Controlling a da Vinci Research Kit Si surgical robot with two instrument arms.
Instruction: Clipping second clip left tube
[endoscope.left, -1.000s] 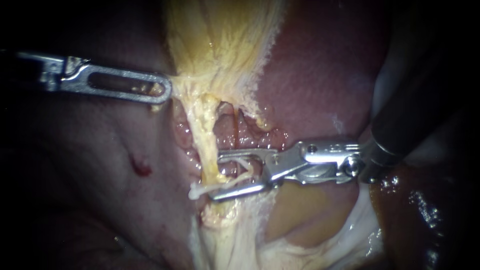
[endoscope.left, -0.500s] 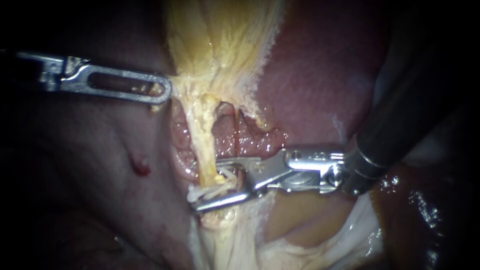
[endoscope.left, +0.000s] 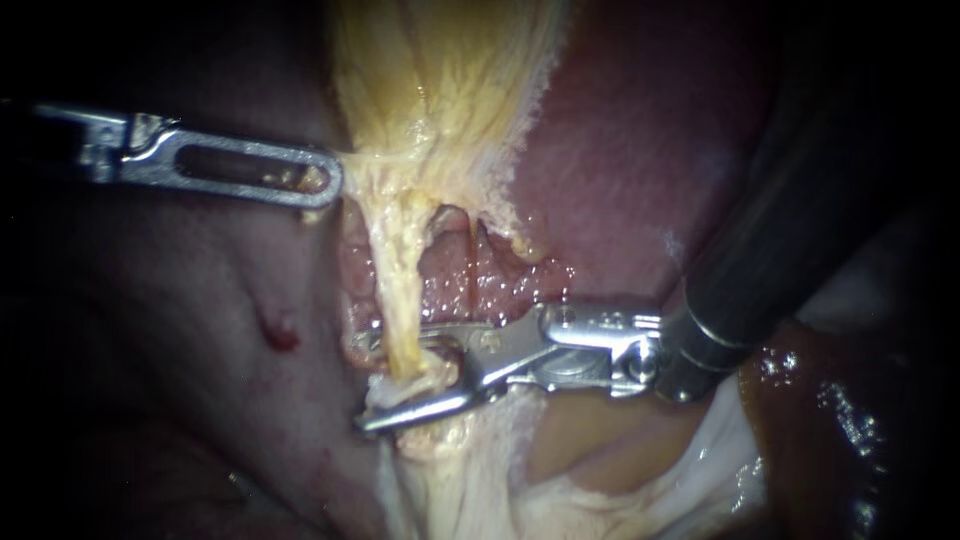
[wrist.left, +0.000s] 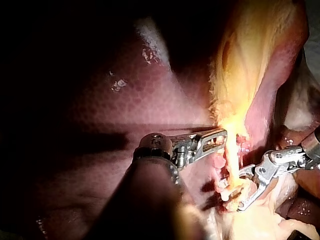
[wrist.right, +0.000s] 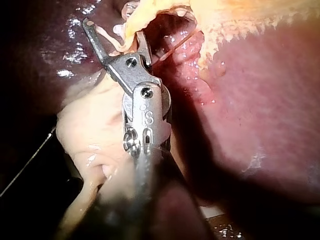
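Left instrument (endoscope.left: 330, 183), jaws closed on yellow tissue (endoscope.left: 385, 165), holds it taut; the left tube (endoscope.left: 398, 290) runs down between the parted jaws of the right instrument (endoscope.left: 372, 385); closing aslant risks a skewed clip catching fat; hard traction could tear the tube.

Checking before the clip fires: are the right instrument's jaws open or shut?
Open: in the endoscope view a gap shows between the jaws of the right instrument, with the yellow tube passing through it.
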